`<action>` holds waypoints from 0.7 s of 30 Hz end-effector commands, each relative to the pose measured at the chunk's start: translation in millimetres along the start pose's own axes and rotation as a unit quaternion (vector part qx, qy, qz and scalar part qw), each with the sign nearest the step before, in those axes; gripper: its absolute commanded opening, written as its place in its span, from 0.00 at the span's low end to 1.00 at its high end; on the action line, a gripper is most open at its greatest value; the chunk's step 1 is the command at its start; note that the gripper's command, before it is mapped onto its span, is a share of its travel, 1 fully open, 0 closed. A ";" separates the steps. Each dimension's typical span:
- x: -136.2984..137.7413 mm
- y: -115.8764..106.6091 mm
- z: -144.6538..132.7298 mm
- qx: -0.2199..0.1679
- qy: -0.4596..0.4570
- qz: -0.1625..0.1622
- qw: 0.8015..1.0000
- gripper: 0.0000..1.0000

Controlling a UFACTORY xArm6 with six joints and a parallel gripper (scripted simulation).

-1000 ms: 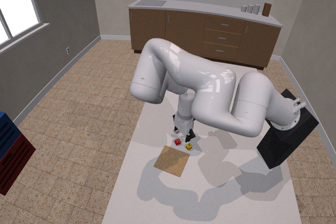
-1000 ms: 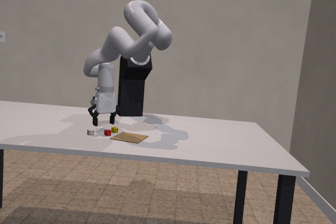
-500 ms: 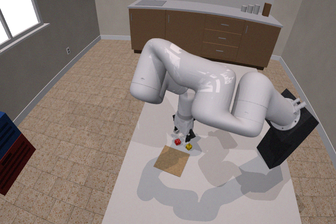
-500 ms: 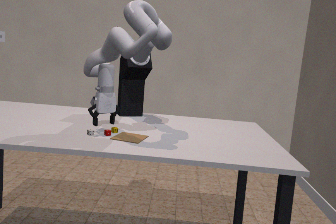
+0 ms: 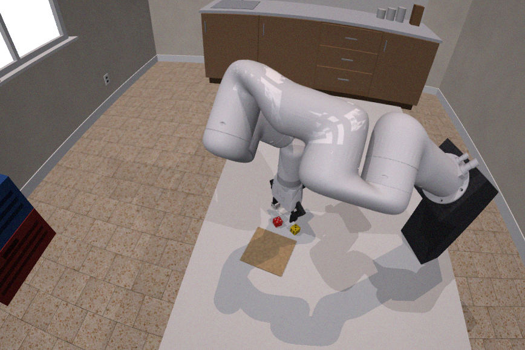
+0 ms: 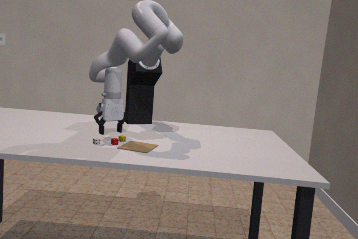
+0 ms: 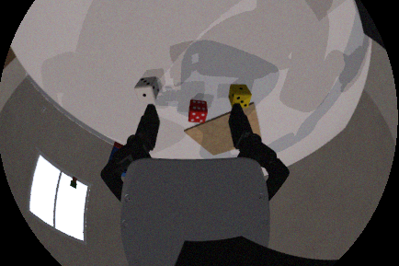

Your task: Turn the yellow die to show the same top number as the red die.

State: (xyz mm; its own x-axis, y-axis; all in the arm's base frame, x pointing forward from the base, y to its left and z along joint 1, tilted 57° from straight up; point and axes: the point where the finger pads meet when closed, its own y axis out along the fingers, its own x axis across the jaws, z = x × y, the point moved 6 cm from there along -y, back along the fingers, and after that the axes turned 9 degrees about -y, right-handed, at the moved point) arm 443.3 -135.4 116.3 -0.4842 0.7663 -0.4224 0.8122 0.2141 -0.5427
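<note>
The yellow die (image 5: 295,229) (image 6: 122,138) (image 7: 240,96) lies on the white table (image 5: 254,316) (image 6: 231,155), just off a corner of the tan mat (image 5: 268,250) (image 6: 137,146) (image 7: 214,138). The red die (image 5: 277,222) (image 6: 114,141) (image 7: 198,110) lies close beside it, also off the mat. A white die (image 6: 96,140) (image 7: 147,88) lies a little further away. My gripper (image 5: 286,210) (image 6: 110,129) (image 7: 193,112) is open and empty. It points down and hangs a little above the dice, roughly over the red one. The pips are clear enough to read in the wrist view.
The arm's black base (image 5: 449,214) (image 6: 141,94) stands on the table behind the dice. The arm's links arch over the table. A kitchen counter (image 5: 322,40) stands far behind, off the table.
</note>
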 end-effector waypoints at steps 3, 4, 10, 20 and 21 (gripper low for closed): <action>0.4 -0.4 0.3 0.000 0.000 0.001 1.000 1.00; 1.5 -0.4 0.6 0.000 0.000 0.001 1.000 1.00; 19.4 -0.4 6.4 0.000 0.000 0.001 1.000 1.00; 54.8 -0.4 17.9 0.000 0.000 0.001 1.000 1.00; 57.6 -0.4 18.8 0.000 0.000 0.001 1.000 1.00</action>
State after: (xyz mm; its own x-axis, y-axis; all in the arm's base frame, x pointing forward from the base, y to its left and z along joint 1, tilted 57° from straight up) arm 418.6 -112.2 89.0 -0.4883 0.7652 -0.4194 0.8091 0.2170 -0.5462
